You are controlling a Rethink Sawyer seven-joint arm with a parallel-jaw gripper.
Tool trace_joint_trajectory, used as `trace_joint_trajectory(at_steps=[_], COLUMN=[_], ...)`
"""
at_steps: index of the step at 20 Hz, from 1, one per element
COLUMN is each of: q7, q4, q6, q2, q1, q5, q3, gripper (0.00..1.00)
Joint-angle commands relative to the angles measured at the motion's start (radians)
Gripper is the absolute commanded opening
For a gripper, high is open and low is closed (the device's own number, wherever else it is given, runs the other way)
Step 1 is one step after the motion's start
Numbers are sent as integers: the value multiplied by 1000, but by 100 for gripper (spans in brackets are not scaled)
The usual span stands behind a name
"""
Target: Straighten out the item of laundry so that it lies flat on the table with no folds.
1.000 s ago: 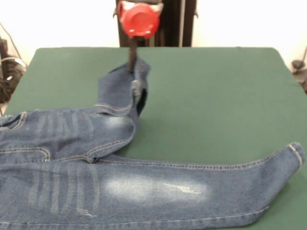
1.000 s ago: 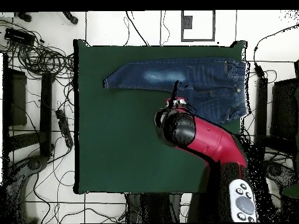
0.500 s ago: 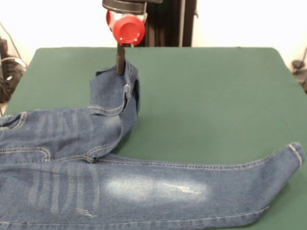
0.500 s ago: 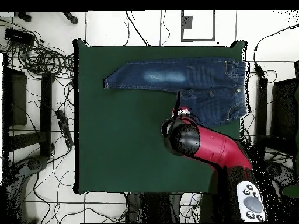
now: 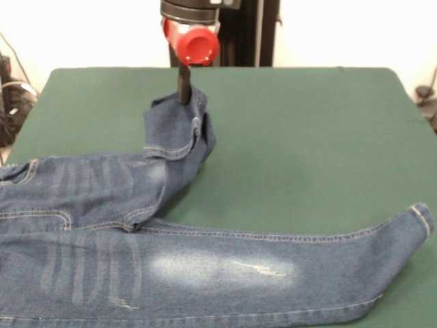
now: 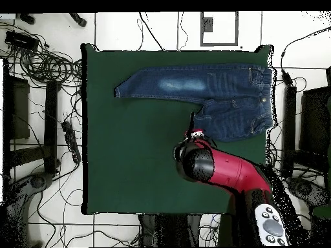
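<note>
The item of laundry, a pair of blue denim jeans (image 5: pixel 102 232), lies at the front left of the green table (image 5: pixel 307 137). One leg stretches flat to the right, its hem close to the table's right edge. The other leg (image 5: pixel 174 133) is doubled back over the thigh, and its end is pulled up into a peak. My gripper (image 5: pixel 184 94) is shut on that peak, under the red arm (image 5: pixel 194 41). From above, the jeans (image 6: pixel 213 84) lie along one long side, and the gripper (image 6: pixel 192 131) holds the folded leg (image 6: pixel 226 119) beside the red arm (image 6: pixel 233 171).
Broad bare green felt (image 6: pixel 129 161) spreads to one side of the jeans. Tangled cables (image 6: pixel 45 61) and dark racks (image 6: pixel 29 116) crowd the floor by the table's short side. The jeans' waistband (image 6: pixel 264 81) lies near the opposite table edge.
The gripper has carried the folded leg's end further from the flat leg, toward the robot's side of the table. In the front view it swung left, then back right.
</note>
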Motion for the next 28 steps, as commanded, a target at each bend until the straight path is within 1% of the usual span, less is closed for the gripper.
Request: trace_joint_trajectory(at_steps=[1, 4, 5, 10, 16, 20, 23, 26, 28], q7=[10, -6, -22, -31, 1, 17, 37, 54, 71], q4=[165, 173, 182, 168, 140, 119, 132, 147, 152], q6=[-97, -145, -160, -177, -156, -133, -145, -134, -126], q2=[105, 120, 123, 127, 105, 91, 94, 77, 65], q1=[-21, -48, -76, -95, -55, -11, -18, -15, -3], q5=[-27, -52, -63, -99, -101, -97, -80, -60, -45], q3=[197, 237, 274, 321, 289, 234, 249, 256, 245], gripper=[0, 0, 0, 0, 0, 0, 0, 0, 0])
